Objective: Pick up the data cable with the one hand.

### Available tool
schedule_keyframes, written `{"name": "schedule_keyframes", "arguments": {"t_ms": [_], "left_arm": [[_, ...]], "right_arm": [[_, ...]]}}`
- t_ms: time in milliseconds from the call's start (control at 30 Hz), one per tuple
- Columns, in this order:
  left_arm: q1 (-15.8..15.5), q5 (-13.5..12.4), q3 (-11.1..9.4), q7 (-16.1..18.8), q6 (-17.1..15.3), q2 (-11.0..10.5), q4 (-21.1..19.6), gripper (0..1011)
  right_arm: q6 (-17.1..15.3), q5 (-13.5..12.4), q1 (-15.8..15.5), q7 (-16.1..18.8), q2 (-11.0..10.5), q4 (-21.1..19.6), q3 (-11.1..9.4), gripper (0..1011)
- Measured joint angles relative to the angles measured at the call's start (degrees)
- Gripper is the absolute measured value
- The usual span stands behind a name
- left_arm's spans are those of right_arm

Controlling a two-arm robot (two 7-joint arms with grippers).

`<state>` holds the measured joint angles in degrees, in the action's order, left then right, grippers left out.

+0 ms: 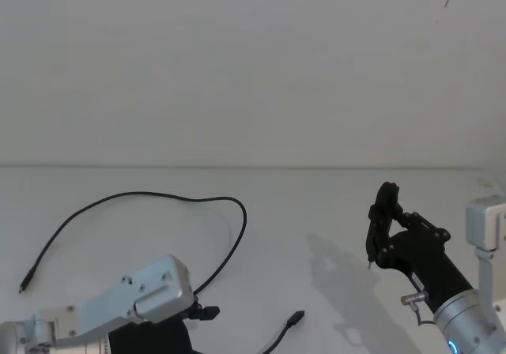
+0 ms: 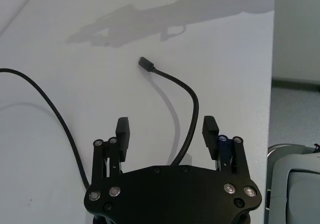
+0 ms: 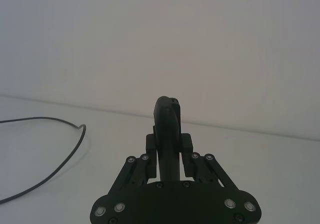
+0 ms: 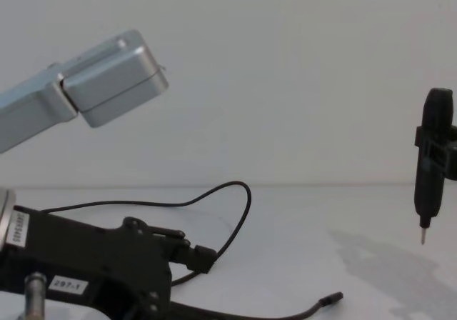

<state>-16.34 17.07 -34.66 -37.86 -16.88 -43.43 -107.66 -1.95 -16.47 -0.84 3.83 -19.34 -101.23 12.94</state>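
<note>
jaws parted, left gripper (image 2: 166, 121), data cable (image 2: 196, 106) between

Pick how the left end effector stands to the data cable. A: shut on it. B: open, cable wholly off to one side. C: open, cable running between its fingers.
C: the left wrist view shows the left end effector open, with the plug end of the data cable passing between its fingers, not clamped.
</note>
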Motion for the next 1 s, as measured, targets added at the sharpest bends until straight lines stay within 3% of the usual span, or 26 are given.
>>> {"name": "schedule_keyframes", "arguments": {"t_ms": [333,367,533,667,933,1000], "left_arm": [[-0.32,-0.36,-0.51,0.10,-0.26,0.44,0.26,657],[-0.34,-0.40,-0.57,0.11,-0.29,0.49,0.29,577],[-0.40,-0.46,-0.66,0.14,-0.33,0.58,0.33,453],[-0.46,-0.52,-0.76,0.16,-0.36,0.65,0.36,282],[-0.50,-0.58,-0.84,0.20,-0.41,0.72,0.41,55],[-0.51,-0.60,-0.85,0.19,-0.43,0.73,0.43,40]], "right_arm": [[0.00,0.00,0.00,0.00,0.00,0.00,0.00,284],[0.00,0.00,0.00,0.00,0.00,0.00,0.00,283],[0.00,0.00,0.00,0.00,0.00,0.00,0.00,283],[0.00,0.00,0.00,0.00,0.00,0.00,0.00,283],[0.00,0.00,0.00,0.00,0.00,0.00,0.00,283],[0.00,0.00,0.00,0.00,0.00,0.00,0.00,284]]}}
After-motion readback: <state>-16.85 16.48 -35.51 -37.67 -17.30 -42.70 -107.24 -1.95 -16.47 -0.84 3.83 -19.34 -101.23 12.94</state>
